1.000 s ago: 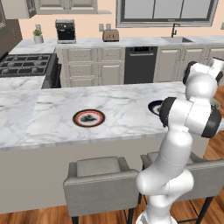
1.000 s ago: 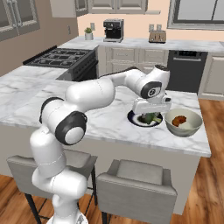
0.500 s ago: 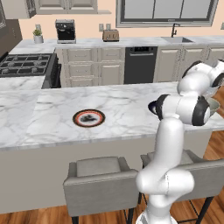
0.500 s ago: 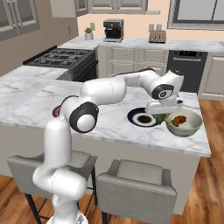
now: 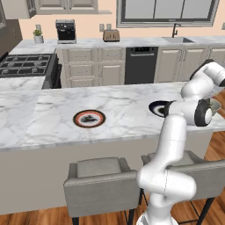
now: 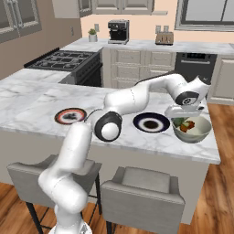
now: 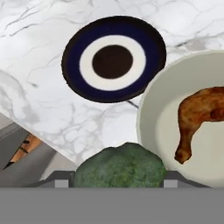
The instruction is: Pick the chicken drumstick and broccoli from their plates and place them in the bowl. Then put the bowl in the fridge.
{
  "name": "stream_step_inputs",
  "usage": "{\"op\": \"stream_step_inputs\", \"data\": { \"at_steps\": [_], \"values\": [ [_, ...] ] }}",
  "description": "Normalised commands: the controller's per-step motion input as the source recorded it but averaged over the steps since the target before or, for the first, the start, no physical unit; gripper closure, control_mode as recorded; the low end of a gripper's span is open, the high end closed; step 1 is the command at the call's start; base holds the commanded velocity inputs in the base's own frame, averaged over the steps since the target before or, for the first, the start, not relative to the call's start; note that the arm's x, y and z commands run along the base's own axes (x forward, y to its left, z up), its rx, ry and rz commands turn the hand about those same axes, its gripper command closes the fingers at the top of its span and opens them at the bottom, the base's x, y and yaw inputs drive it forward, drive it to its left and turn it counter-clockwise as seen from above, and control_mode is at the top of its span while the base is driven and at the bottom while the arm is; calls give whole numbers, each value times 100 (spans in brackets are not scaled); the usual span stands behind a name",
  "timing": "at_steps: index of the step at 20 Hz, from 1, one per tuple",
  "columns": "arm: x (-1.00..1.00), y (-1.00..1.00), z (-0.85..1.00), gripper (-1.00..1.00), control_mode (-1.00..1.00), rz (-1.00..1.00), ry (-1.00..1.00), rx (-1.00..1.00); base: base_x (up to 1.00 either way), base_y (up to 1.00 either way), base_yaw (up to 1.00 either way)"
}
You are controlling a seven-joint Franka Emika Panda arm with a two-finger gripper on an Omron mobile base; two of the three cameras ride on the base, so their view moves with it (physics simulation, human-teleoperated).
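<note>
My gripper (image 7: 118, 178) is shut on the broccoli (image 7: 120, 165), a dark green bumpy floret that hides the fingertips. It hangs just over the near rim of the bowl (image 7: 146, 109). The chicken drumstick (image 7: 197, 116) lies inside the bowl on its pale floor. In the right base view the gripper (image 6: 183, 116) hovers over the bowl (image 6: 194, 135) at the island's right end, with the broccoli (image 6: 179, 122) under it. The dark plate (image 7: 72, 72) with its pale ring lies bare beside the bowl. The red-rimmed plate (image 6: 71, 116) sits further left. The fridge is out of view.
The marble island's front edge (image 7: 52, 144) runs close below the bowl, with two grey stools (image 6: 141, 185) in front. In the left base view my own arm covers most of the bowl (image 5: 215, 105). A stove (image 5: 24, 66) and counter stand behind.
The arm has swung right from above the dark plate to the bowl's rim, carrying the broccoli with it. The drumstick and both plates stayed put.
</note>
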Motion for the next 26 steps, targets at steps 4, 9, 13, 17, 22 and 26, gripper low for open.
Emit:
{"op": "stream_step_inputs", "data": {
  "at_steps": [4, 9, 13, 17, 22, 26],
  "values": [
    [42, -13, -16, 100, -100, -2, -1, -6, 0, 0, 0],
    [49, -7, -9, 100, -100, -5, 7, -9, 0, 0, 0],
    [27, 2, -35, 100, -100, -5, 2, -3, 0, 0, 0],
    [50, -13, -11, 100, -100, -12, 7, -2, 0, 0, 0],
    [57, -38, 3, 100, -100, -7, 24, -3, 0, 0, 0],
    [45, -48, 0, 100, -100, 0, 22, 0, 0, 0, 0]
  ]
}}
